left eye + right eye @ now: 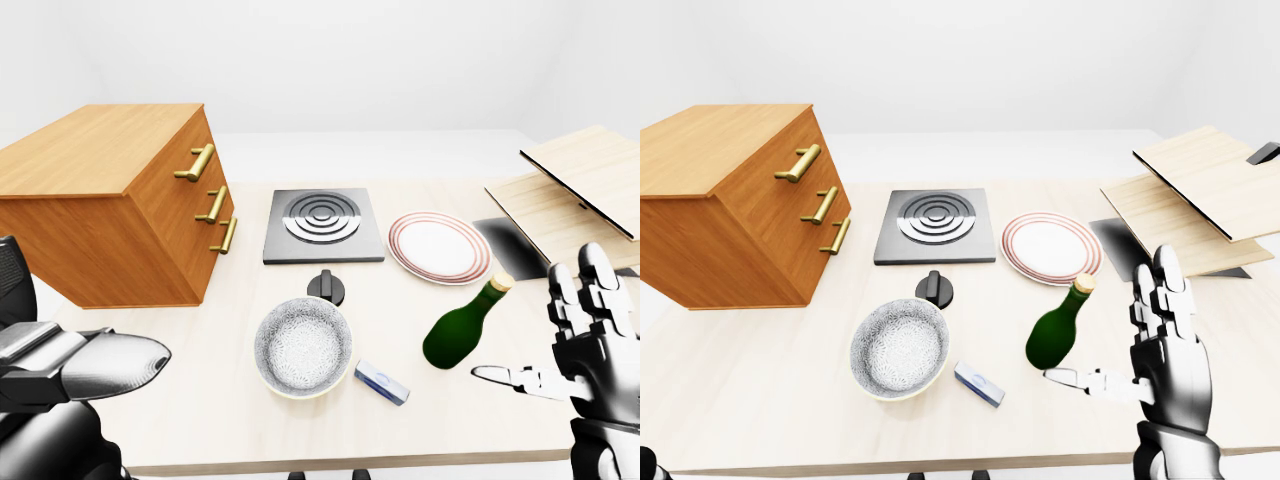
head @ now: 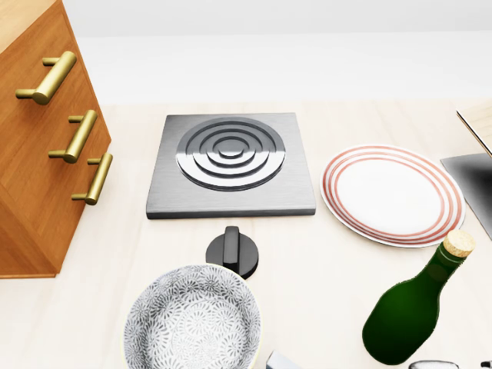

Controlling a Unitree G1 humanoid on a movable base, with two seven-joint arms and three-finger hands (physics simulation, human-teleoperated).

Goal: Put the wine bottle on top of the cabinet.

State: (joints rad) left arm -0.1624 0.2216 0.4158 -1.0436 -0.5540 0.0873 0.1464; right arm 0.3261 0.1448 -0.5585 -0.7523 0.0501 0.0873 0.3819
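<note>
- Your right robot hand (image 1: 1160, 345) stands upright at the lower right of the right-eye view, its long fingers (image 1: 1168, 290) pointing up and its thumb stretched sideways toward the wine bottle (image 1: 1055, 328); the fingers are close together and grip nothing.
- The thumb tip sits just beside the bottle's base, and you cannot tell from these views whether it touches the glass.
- Your left robot hand (image 1: 75, 365) shows only as a dark, rounded grey shell at the lower left of the left-eye view; you cannot tell how its fingers stand.
- The wine bottle is dark green glossy glass with a pale cork stopper, leaning with its neck toward the upper right, on the tabletop (image 1: 200, 420) below the plate (image 1: 438, 247).
- The cabinet (image 1: 110, 200) is a warm wood block with 3 brass bar handles, at the left of the tabletop, well apart from the bottle.
- Between them lie a square brushed-metal hob (image 1: 322, 225) with raised concentric rings and a black round knob (image 1: 326, 287) just below it.
- The bowl (image 1: 302, 347) is round with a fine grey speckled pattern and a pale rim.
- A small blue-and-white packet (image 1: 381, 382) lies just to the right of the bowl.
- The plate is white with thin red rings.
- Light wooden boards (image 1: 1195, 195) are stacked at the right.
</note>
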